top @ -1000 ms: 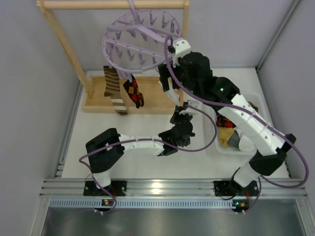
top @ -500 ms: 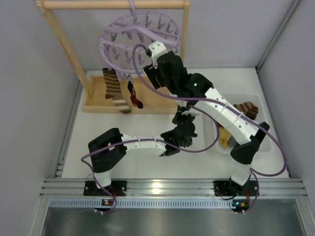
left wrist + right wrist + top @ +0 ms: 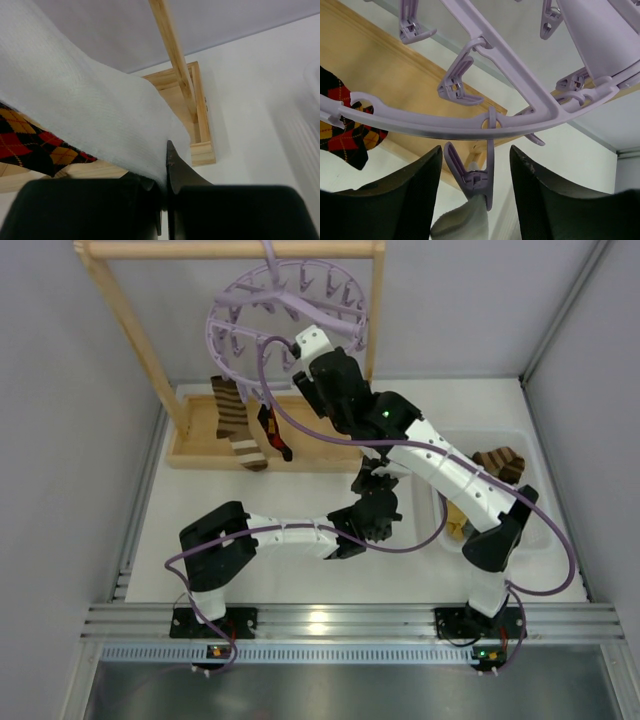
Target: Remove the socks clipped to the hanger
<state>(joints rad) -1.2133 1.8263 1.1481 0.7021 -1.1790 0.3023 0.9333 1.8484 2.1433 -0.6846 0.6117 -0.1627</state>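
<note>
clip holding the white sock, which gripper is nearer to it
Right. The right gripper straddles the clip; the left gripper is lower, shut on the white sock.

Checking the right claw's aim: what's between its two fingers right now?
In the right wrist view, a lilac clip peg hanging from the hanger ring, pinching a white sock, sits between the fingers of the right claw.

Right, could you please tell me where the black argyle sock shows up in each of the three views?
Top external: the black argyle sock hangs under the hanger at its near rim, right of the striped sock.
Left wrist: lower left, beneath the white sock.
Right wrist: left edge, behind the hanger's ring.
Shared landmark: the wooden rack base, visible in all three.
</note>
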